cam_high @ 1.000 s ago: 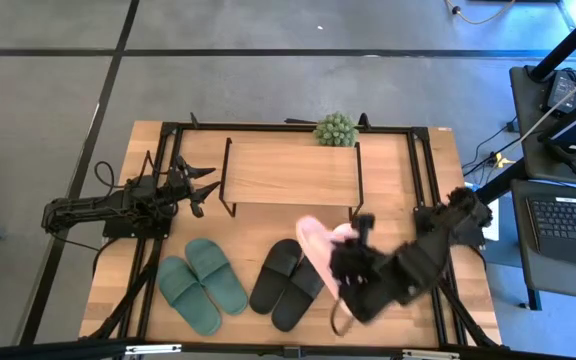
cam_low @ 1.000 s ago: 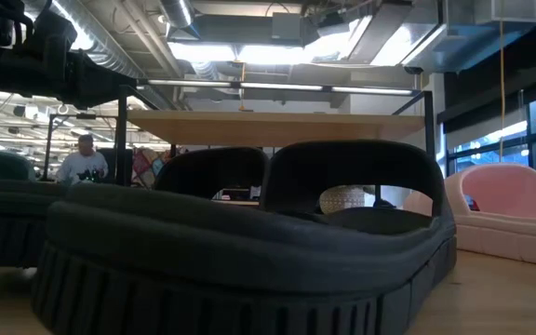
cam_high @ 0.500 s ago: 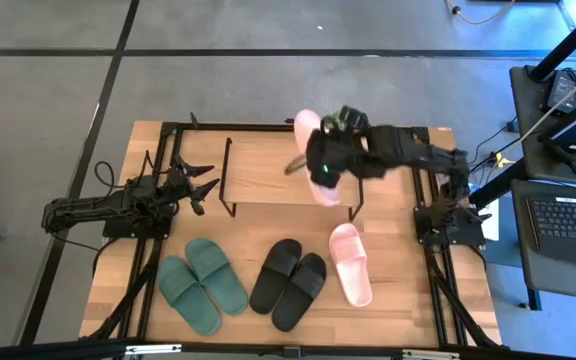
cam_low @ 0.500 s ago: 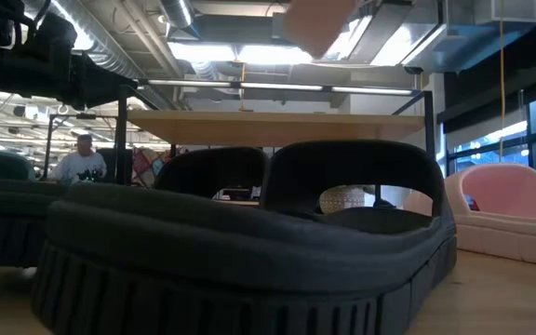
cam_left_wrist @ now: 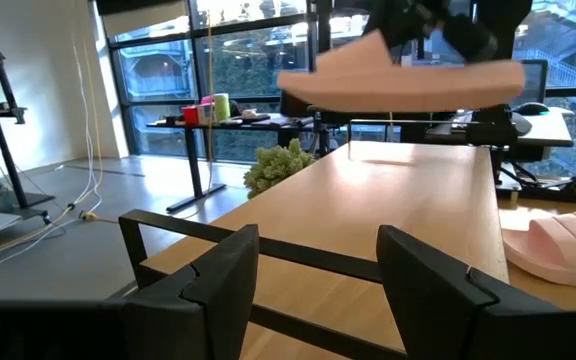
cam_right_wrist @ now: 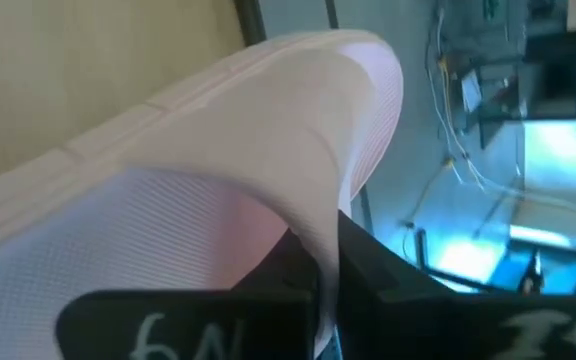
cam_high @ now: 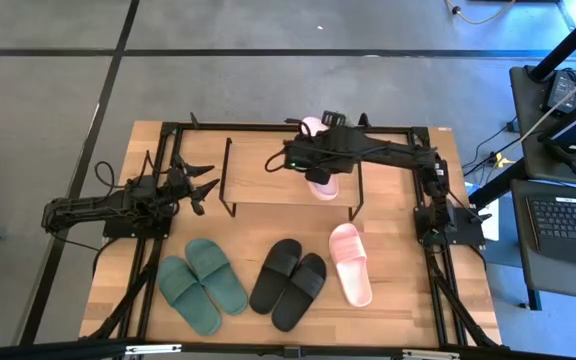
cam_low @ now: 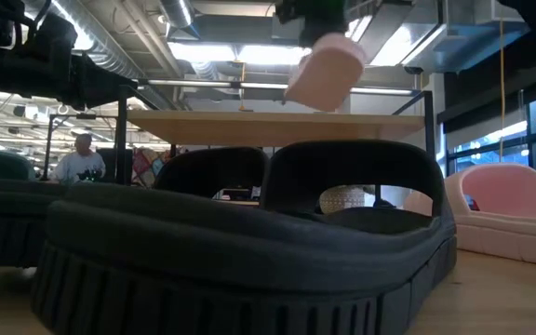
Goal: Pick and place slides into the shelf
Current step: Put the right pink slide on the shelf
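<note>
Slides: two pink (cam_high: pixel 350 264), green (cam_high: pixel 202 284), black (cam_high: pixel 288 283).

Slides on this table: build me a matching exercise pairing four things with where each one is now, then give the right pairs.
Things:
1. held pink slide
2. other pink slide
3. black pair
4. green pair

Places:
A. on the table, at its front left
B. in the air over the right part of the shelf top, in the right gripper
C. on the table, between the green pair and a pink slide
D. on the table, right of the black pair

Pairs: 1-B, 2-D, 3-C, 4-A
</note>
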Controlling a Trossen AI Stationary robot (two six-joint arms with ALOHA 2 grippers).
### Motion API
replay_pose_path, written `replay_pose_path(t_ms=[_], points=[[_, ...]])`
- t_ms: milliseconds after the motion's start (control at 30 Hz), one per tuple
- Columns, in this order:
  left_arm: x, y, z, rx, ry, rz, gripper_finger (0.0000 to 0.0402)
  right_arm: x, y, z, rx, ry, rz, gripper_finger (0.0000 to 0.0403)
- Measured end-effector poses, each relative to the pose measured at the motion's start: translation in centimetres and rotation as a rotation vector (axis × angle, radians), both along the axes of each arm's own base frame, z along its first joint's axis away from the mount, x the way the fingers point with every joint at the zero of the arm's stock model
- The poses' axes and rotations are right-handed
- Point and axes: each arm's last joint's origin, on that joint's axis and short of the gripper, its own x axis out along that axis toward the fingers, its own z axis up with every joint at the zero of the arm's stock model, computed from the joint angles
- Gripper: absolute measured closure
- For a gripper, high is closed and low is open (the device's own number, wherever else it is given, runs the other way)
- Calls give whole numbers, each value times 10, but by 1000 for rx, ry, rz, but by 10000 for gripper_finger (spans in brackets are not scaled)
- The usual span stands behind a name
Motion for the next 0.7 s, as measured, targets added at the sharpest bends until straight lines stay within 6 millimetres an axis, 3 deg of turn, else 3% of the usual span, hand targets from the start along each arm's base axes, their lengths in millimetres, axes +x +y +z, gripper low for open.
replay_pose_path(t_ms=[400,700], points=[[0,0,0,0,1,-1,204,-3,-5,-53,-14,147,-82,390],[0,0,0,0,1,-1,204,-4,-4,-59,4,149,-104,390]])
